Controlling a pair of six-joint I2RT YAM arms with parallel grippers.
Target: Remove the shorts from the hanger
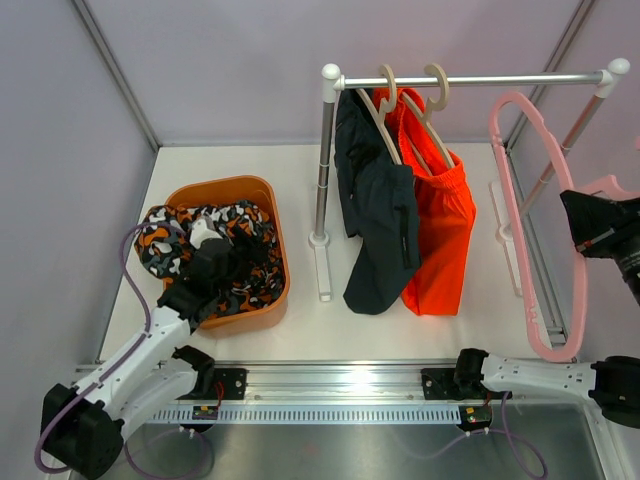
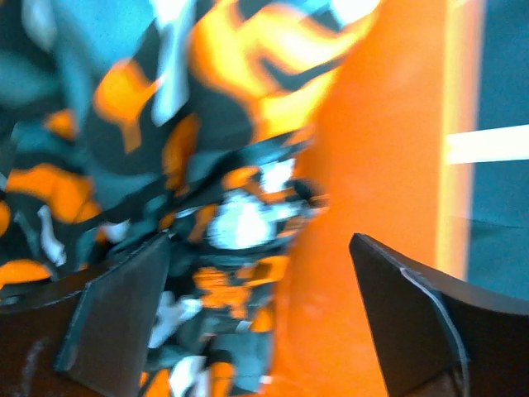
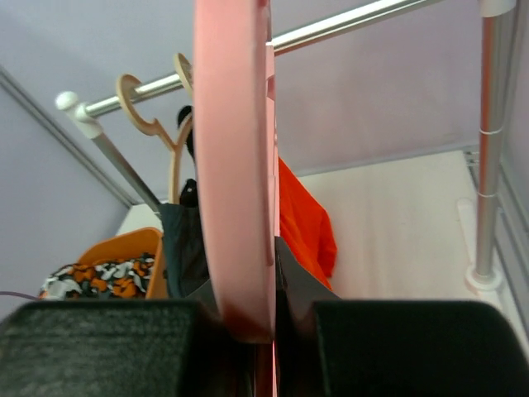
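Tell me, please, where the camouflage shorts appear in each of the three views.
Top external: camouflage shorts at middle left, piled in the orange bin.
Left wrist: blurred, filling the left and centre, beside the bin's wall.
Right wrist: small, at the bottom left, left of the pink hanger.
Shared landmark: the orange bin.

An orange plastic tub (image 1: 282,255) sits on the white tabletop (image 1: 250,160), just left of a silver metal garment rail (image 1: 520,78).
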